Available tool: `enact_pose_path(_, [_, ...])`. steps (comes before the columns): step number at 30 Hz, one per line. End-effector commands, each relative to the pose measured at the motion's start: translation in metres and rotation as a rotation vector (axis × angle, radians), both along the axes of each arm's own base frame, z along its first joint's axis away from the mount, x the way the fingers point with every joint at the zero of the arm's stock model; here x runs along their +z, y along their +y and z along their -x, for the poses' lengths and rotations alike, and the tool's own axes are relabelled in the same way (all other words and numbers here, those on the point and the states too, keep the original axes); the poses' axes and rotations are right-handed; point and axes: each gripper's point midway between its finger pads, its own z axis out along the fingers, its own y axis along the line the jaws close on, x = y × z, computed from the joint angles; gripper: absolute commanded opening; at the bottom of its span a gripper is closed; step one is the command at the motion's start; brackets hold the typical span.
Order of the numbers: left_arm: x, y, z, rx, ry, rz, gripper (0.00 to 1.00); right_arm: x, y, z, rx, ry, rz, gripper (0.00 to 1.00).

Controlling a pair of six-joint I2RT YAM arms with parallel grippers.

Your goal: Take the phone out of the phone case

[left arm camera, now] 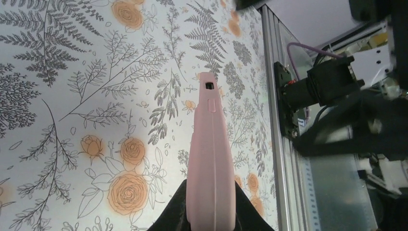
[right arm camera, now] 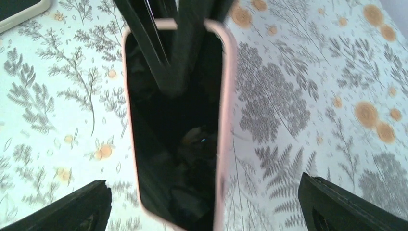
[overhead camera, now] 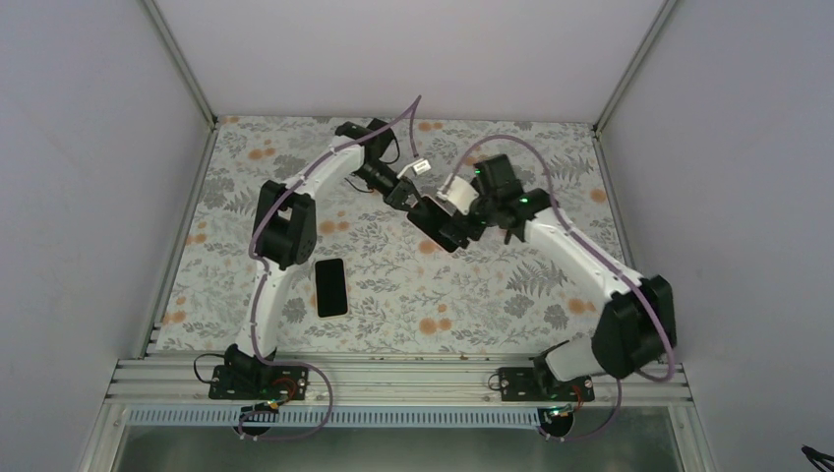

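Observation:
The pink phone case (overhead camera: 436, 225) hangs in the air over the middle of the table. In the left wrist view I see the phone case (left arm camera: 210, 159) edge-on, with side cutouts. My left gripper (left arm camera: 210, 211) is shut on its end, one finger on each flat face. In the right wrist view a dark glossy face, seemingly the phone (right arm camera: 175, 144), fills the pink rim (right arm camera: 222, 120). My right gripper (right arm camera: 202, 192) is open wide. Its fingertips (right arm camera: 84, 204) stand on either side of the case's free end without touching it. From above, both grippers (overhead camera: 408, 197) (overhead camera: 460, 228) meet at the case.
A black phone-shaped slab (overhead camera: 331, 287) lies flat on the flowered table cover (overhead camera: 492, 295), left of centre, near the left arm; its light-rimmed corner (right arm camera: 14, 12) shows in the right wrist view. Aluminium rails (overhead camera: 393, 379) run along the near edge. White walls close three sides.

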Motion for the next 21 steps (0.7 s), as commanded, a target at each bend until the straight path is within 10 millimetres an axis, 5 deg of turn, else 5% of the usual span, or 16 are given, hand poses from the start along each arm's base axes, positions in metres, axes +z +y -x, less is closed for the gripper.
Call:
enact_pose_path(1, [0.038, 0.007, 0.018, -0.079, -0.128, 0.061, 0.03, 0.013, -0.028, 0.034, 0.09, 0.047, -0.065, 1.0])
enact_pose_path(6, [0.048, 0.019, 0.028, -0.088, -0.318, 0.004, 0.08, 0.025, -0.049, 0.053, 0.15, 0.039, -0.171, 0.92])
enact_pose_path(11, [0.062, 0.03, 0.017, 0.024, -0.563, -0.068, 0.04, 0.01, -0.051, 0.058, 0.181, 0.109, -0.186, 0.64])
enact_pose_path(21, [0.062, 0.031, 0.022, 0.012, -0.628, -0.082, 0.09, -0.008, -0.034, 0.056, 0.316, 0.244, -0.324, 0.52])
